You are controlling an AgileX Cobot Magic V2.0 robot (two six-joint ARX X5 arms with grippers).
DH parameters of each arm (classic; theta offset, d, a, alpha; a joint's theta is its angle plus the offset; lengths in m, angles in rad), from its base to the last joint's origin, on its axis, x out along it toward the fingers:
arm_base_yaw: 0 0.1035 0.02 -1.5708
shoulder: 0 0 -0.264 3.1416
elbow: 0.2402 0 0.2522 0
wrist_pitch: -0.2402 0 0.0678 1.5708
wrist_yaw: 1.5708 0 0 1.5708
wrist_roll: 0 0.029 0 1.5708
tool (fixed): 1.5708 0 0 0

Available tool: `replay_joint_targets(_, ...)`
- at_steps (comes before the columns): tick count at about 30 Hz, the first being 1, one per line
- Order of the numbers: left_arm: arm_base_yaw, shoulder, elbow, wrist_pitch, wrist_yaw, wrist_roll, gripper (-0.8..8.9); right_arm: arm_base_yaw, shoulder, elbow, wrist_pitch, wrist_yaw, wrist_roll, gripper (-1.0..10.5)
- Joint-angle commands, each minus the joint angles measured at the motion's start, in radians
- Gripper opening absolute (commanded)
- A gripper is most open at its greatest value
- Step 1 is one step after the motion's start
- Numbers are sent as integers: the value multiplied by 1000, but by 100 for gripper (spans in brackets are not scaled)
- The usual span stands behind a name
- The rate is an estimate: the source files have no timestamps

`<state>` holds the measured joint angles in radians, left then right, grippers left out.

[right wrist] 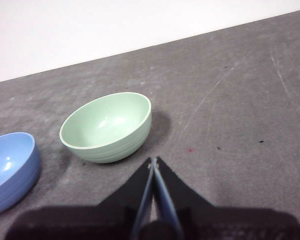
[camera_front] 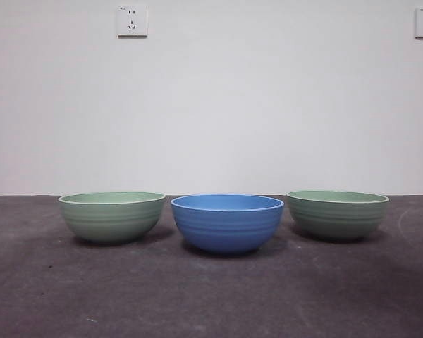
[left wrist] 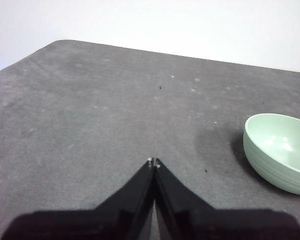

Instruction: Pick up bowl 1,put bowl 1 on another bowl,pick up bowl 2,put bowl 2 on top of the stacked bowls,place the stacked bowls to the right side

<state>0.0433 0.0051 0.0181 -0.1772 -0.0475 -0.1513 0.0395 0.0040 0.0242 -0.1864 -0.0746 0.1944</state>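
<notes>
Surface (camera_front: 211,296): dark grey, matte, lightly scuffed and speckled, running back to a plain white wall (camera_front: 211,105).

Wall fittings: two white sockets (camera_front: 132,21), one high above the blue bowl and off to its left in the front view, the other at the upper right corner.

Blue bowl (camera_front: 227,224): round, faintly ribbed, upright and empty, standing at the middle of the row; taken here as the landmark.

Green bowl, left of the blue bowl (camera_front: 112,217): sage green, ribbed, pale rim, upright, empty, just beside the blue bowl with a narrow gap, not touching. The left wrist view shows it (left wrist: 278,152) off to one side.

Green bowl (camera_front: 337,214), right of the blue bowl: identical twin, upright, empty, just beside the blue bowl and apart from it, set slightly farther back. The right wrist view shows it (right wrist: 108,127) next to the blue bowl (right wrist: 10,170).

Left gripper (left wrist: 154,162): black fingers pressed together at the tips, holding nothing, over bare surface away from the blue bowl.

Right gripper (right wrist: 153,161): fingers together, holding nothing, near the right-hand green bowl.
</notes>
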Motion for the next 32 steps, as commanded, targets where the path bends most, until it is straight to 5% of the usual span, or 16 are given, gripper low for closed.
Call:
replay_joint_targets(1, 2, -2, -10, 12, 41, -16, -4, 1, -2, -13, 0, -5, 44, 1)
replay_joint_targets(6, 2, -2, 36, 7, 157, -80, -7, 1, -2, 29, -1, -30, 131, -10)
replay_joint_targets(16, 2, 44, 244, -183, 307, -115, -7, 5, 112, 262, -132, -134, 125, -11)
replay_joint_targets(32, 2, 331, 607, -547, 686, 77, -7, 20, 562, 780, -715, -429, -208, -11)
